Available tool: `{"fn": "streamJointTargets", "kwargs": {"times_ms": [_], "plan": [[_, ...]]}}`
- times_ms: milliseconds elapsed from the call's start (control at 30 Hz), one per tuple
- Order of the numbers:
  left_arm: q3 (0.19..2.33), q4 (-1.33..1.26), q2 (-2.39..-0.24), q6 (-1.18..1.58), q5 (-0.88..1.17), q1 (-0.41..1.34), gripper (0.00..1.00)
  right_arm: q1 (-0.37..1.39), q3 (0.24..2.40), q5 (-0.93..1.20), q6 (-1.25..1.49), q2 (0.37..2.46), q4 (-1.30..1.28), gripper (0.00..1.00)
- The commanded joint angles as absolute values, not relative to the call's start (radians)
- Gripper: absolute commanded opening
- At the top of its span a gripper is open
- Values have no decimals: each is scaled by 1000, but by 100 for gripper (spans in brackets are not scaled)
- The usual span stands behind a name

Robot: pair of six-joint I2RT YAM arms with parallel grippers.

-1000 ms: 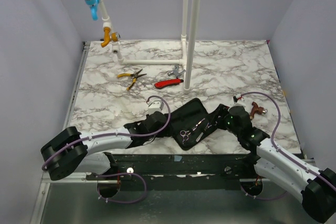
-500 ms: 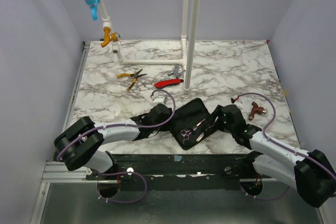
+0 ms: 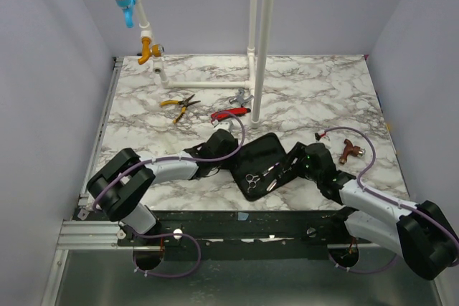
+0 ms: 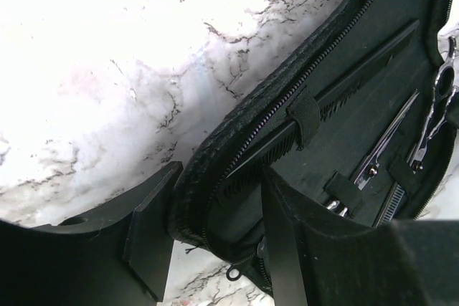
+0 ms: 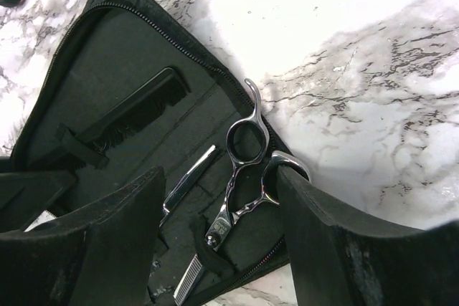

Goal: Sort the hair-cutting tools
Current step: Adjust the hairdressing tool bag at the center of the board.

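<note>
An open black zip case (image 3: 267, 150) lies at the table's near middle. Strapped inside are a black comb (image 4: 343, 95), silver scissors (image 5: 244, 170) and a slim silver tool (image 5: 188, 180). My left gripper (image 3: 231, 150) is at the case's left end. In the left wrist view it (image 4: 215, 234) stands open astride the zip rim (image 4: 237, 134), one finger outside and one inside. My right gripper (image 3: 290, 166) hovers over the case's right half. In its wrist view it (image 5: 219, 227) is wide open around the scissors' handles, and its right finger hides part of one ring.
Yellow-handled pliers (image 3: 179, 105) and a red-handled tool (image 3: 229, 113) lie further back on the marble table (image 3: 143, 127). A small brown object (image 3: 349, 150) sits right of the case. White pipes (image 3: 262, 34) rise from the back middle.
My left gripper has moved back and right onto the case's left rim, and its jaws have narrowed. My right gripper has sunk a little over the scissors. The case has shifted slightly.
</note>
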State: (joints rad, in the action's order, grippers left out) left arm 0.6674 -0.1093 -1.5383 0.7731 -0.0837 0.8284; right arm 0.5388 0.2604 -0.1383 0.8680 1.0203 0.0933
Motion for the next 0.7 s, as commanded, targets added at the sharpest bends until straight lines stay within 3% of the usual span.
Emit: {"fn": "streamJointTargets", "kwargs": {"times_ms": [0, 467, 667], "plan": [[744, -95, -1577, 725, -28, 821, 48, 545, 205, -8, 886, 1034, 105, 67], [908, -8, -1639, 649, -66, 743, 50, 654, 141, 22, 1005, 992, 120, 67], [919, 54, -1622, 647, -103, 732, 56, 678, 210, -43, 984, 922, -54, 67]]}}
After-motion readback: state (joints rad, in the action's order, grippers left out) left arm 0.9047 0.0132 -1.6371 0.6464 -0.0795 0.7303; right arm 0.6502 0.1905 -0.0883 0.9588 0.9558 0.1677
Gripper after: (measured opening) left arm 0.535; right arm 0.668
